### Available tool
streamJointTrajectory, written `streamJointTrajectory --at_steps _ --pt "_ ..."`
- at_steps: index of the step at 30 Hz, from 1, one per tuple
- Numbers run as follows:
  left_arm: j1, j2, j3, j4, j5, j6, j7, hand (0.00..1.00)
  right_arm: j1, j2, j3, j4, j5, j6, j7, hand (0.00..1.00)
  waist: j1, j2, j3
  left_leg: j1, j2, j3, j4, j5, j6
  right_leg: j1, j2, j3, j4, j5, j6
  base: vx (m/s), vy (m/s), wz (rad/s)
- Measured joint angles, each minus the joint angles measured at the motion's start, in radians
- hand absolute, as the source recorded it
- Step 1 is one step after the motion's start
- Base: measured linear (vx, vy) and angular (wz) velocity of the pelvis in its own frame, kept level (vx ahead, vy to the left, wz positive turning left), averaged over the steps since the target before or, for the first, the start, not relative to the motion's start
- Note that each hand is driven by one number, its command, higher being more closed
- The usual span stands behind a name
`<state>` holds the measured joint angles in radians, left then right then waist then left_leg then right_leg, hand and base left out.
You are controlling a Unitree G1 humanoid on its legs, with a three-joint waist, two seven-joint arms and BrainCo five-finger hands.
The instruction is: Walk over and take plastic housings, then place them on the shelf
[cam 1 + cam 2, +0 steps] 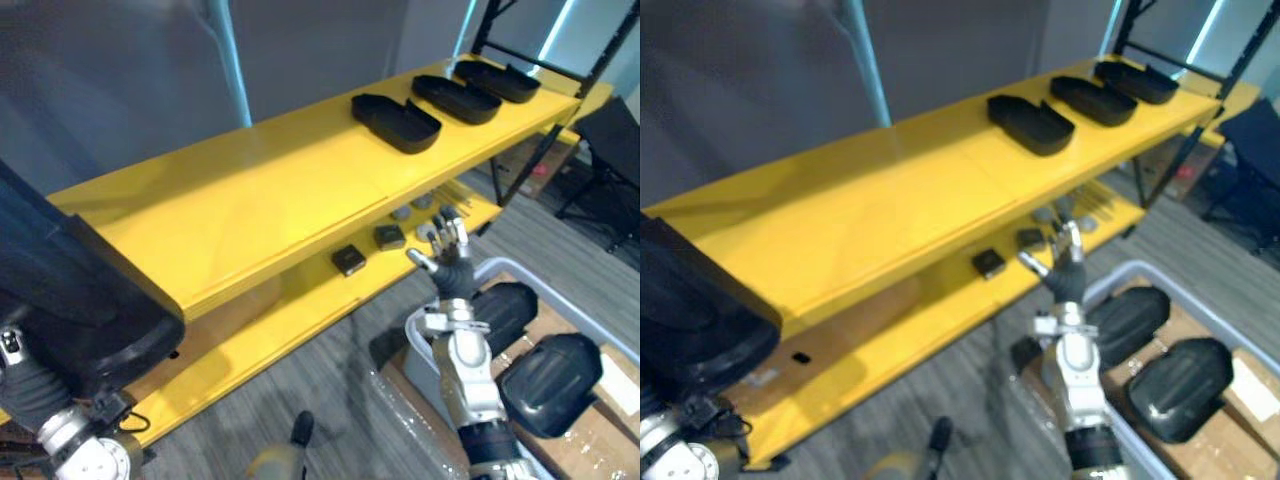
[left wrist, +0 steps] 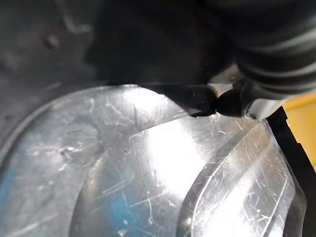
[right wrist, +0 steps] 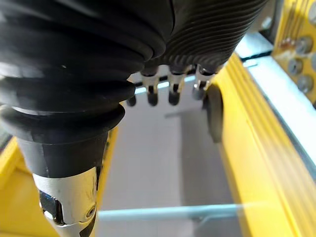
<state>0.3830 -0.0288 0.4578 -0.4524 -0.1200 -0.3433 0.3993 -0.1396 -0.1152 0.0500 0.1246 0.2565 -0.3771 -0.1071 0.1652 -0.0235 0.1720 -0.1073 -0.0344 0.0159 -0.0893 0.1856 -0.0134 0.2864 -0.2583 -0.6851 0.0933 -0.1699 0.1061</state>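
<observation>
A big black plastic housing [image 1: 70, 300] fills the lower left, carried on my left hand, whose ribbed wrist [image 1: 30, 392] shows beneath it. In the left wrist view a dark fingertip [image 2: 232, 102] clamps the rim of the housing's glossy inside [image 2: 148, 168]. My right hand [image 1: 450, 262] is raised in front of the lower shelf with straight fingers [image 3: 170, 91] and holds nothing. Three black housings [image 1: 396, 122] [image 1: 457, 98] [image 1: 498, 80] lie in a row on the far right of the yellow shelf top [image 1: 270, 200].
A grey bin [image 1: 560, 290] at the lower right holds more black housings [image 1: 550, 382] [image 1: 505, 310]. Small dark parts [image 1: 348, 260] [image 1: 389, 236] sit on the lower yellow shelf. A black frame post [image 1: 560, 110] stands at the shelf's right end.
</observation>
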Motion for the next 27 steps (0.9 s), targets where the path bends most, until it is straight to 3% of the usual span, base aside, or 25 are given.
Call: streamJointTrajectory --at_steps 2,5,6,9,17,21,22,23,24,25,27 --pt "-0.003 0.002 -0.002 0.014 0.000 -0.007 -0.010 1.00 0.003 0.000 0.000 0.000 0.000 0.000 -0.003 0.00 -0.013 0.017 0.015 -0.003 0.018 0.023 0.000 0.010 -0.004 -0.018 0.011 0.024 0.011 -0.011 0.018 -0.13 -0.037 -0.09" --pt "-0.027 0.018 -0.026 0.014 0.000 -0.019 -0.030 1.00 0.046 0.001 -0.043 -0.020 -0.014 0.000 -0.007 0.00 -0.047 0.020 0.012 -0.038 0.031 0.013 0.000 0.041 -0.001 -0.060 0.039 0.095 0.052 -0.047 0.055 -0.06 -0.055 0.35" --pt "-0.055 0.040 -0.055 0.018 0.000 -0.025 -0.043 1.00 0.098 0.004 -0.080 -0.059 -0.016 -0.002 -0.012 0.00 -0.069 0.016 0.013 -0.057 0.025 -0.016 0.000 0.058 0.001 -0.085 0.064 0.158 0.083 -0.086 0.040 -0.01 -0.051 0.71" --pt "-0.120 0.080 -0.113 0.054 0.000 -0.025 -0.061 1.00 0.185 0.013 -0.136 -0.107 -0.016 -0.008 -0.024 0.00 -0.104 0.005 0.016 -0.071 -0.002 -0.086 0.002 0.080 -0.008 -0.089 0.087 0.271 0.122 -0.100 0.031 0.06 -0.008 0.77" --pt "-0.116 0.088 -0.156 0.066 0.004 -0.012 -0.051 1.00 0.209 0.025 -0.181 -0.117 0.004 -0.012 0.071 0.00 -0.108 0.006 0.023 -0.049 0.017 -0.094 0.005 0.094 -0.023 -0.075 0.117 0.341 0.127 -0.142 0.003 -0.03 -0.024 0.04" --pt "-0.093 0.071 -0.157 0.073 0.009 -0.002 -0.051 1.00 0.218 0.027 -0.185 -0.119 0.005 -0.013 0.087 0.00 -0.121 0.044 0.043 -0.044 0.043 -0.085 0.005 0.083 -0.029 -0.075 0.139 0.338 0.148 -0.163 -0.012 -0.12 -0.015 0.09" --pt "-0.085 0.066 -0.156 0.074 0.009 -0.002 -0.051 1.00 0.219 0.028 -0.186 -0.119 0.004 -0.015 0.091 0.00 -0.121 0.047 0.045 -0.044 0.044 -0.076 0.005 0.063 -0.041 -0.075 0.136 0.338 0.147 -0.161 -0.015 -0.07 0.063 0.04" --pt "-0.081 0.061 -0.155 0.080 0.009 -0.002 -0.052 1.00 0.226 0.032 -0.188 -0.120 0.004 -0.020 0.094 0.00 -0.122 0.025 0.050 -0.048 0.042 -0.035 0.006 0.028 -0.040 -0.078 0.114 0.336 0.136 -0.157 -0.023 -0.02 0.053 -0.02" --pt "-0.078 0.060 -0.150 0.080 0.009 -0.002 -0.053 1.00 0.228 0.035 -0.193 -0.126 0.003 -0.023 0.095 0.00 -0.116 0.036 0.044 -0.055 0.034 -0.011 0.050 0.018 -0.018 -0.079 0.101 0.338 0.138 -0.158 -0.021 0.02 0.031 -0.04" --pt "-0.076 0.060 -0.147 0.079 0.009 -0.003 -0.054 1.00 0.230 0.035 -0.195 -0.134 0.003 -0.023 0.095 0.00 -0.112 0.043 0.044 -0.058 0.034 -0.008 0.065 0.022 -0.019 -0.073 0.103 0.339 0.139 -0.161 -0.016 0.09 -0.016 -0.06" --pt "-0.071 0.060 -0.127 0.075 0.009 -0.004 -0.064 1.00 0.240 0.039 -0.196 -0.155 0.003 -0.039 0.092 0.00 -0.114 0.024 0.023 -0.060 0.003 -0.005 0.059 0.039 -0.016 -0.071 0.079 0.332 0.137 -0.169 -0.003 0.15 0.024 0.10"
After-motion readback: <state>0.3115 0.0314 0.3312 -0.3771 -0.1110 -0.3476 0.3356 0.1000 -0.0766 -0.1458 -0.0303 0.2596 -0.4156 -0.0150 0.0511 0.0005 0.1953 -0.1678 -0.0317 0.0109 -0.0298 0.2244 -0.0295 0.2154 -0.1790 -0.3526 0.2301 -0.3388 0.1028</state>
